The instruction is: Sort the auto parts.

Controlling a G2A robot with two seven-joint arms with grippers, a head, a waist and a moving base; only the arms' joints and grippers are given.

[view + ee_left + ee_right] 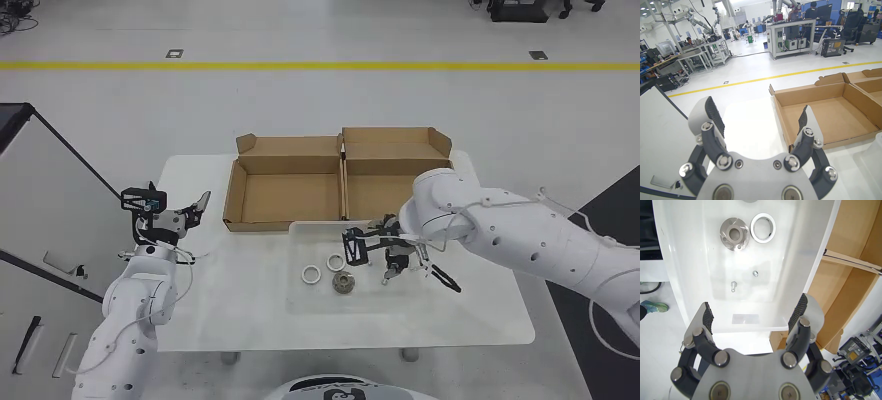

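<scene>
Right tool (754, 309), jaws apart, hangs over a white tray (696, 266). Just ahead lies a small bolt (733, 286), probably hard and slippery; pinch across its shank.

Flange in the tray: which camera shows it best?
Right wrist view: the flange lies beyond the bolts, its hub and bolt holes plain, beside a ring. In the top view it is a small grey speck in the tray. The left wrist view faces a cardboard box and a tray corner.

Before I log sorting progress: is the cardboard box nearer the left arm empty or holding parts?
Empty: the cardboard box has a bare floor, nothing in it.
</scene>
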